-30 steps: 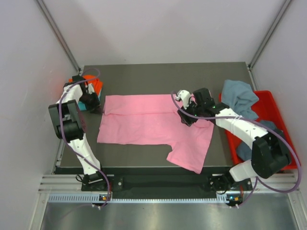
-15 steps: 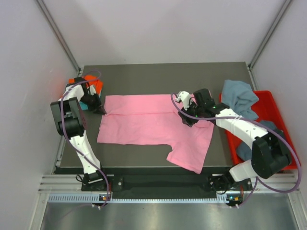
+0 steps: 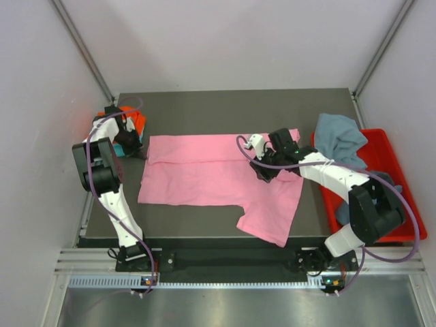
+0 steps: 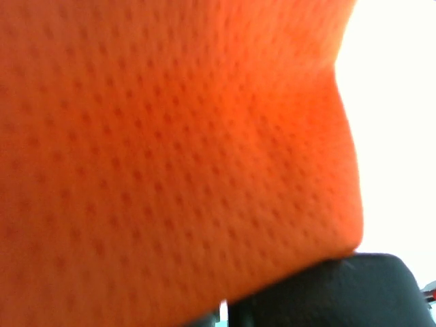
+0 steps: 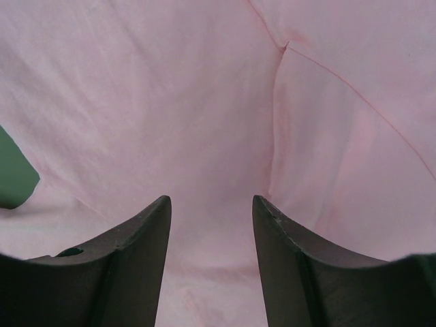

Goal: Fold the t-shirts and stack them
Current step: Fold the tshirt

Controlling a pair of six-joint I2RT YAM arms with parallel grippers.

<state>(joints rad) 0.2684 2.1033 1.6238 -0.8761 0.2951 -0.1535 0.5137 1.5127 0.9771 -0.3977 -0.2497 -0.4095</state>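
The left claw (image 3: 141,154), parted a moment ago, is being clenched at the pink t-shirt's (image 3: 204,174) corner, seemingly readying a fold; the right claw (image 5: 211,204) is being held released, the shirt directly beneath it.

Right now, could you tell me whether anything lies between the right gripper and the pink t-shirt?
Nothing visible does. The right gripper stands open directly over the pink t-shirt, with only pink cloth showing between its fingers.

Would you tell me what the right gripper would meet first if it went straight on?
The right gripper would most likely meet the pink t-shirt, which fills the view between its open jaws.
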